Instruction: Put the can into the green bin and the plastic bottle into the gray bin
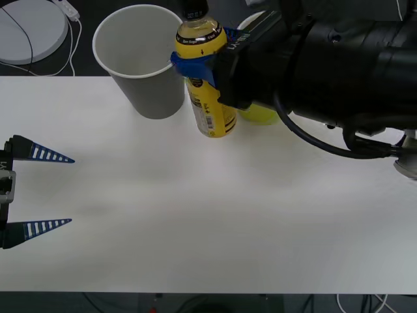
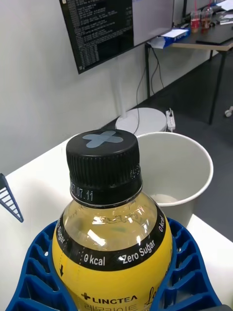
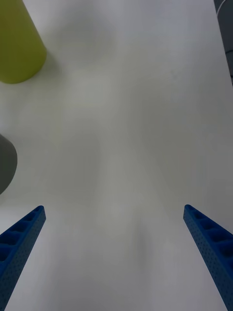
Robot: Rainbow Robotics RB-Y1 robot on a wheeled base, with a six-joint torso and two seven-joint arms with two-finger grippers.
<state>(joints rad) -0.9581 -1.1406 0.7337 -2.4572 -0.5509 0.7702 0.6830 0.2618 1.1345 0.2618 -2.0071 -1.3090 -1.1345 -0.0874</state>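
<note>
The plastic bottle (image 1: 210, 104), yellow with a black cap (image 2: 104, 165), stands upright in my right gripper (image 1: 197, 67), which is shut on its shoulder; blue fingers (image 2: 189, 272) hug both sides. It is held just right of the gray bin (image 1: 140, 59), with its cap above the white rim (image 2: 194, 146). The green bin (image 1: 260, 116) sits behind the bottle, mostly hidden by my right arm. My left gripper (image 1: 40, 190) hangs open over the table's left side, holding nothing. Its wrist view shows the green bin (image 3: 17, 43) and a sliver of the gray bin (image 3: 6, 165) far off. The can is out of view.
The white table (image 1: 195, 222) stretches wide between the two arms. A round white base (image 1: 29, 29) with a cable lies on the floor beyond the table's far left edge. A dark monitor (image 2: 111, 26) stands on a pole above that base.
</note>
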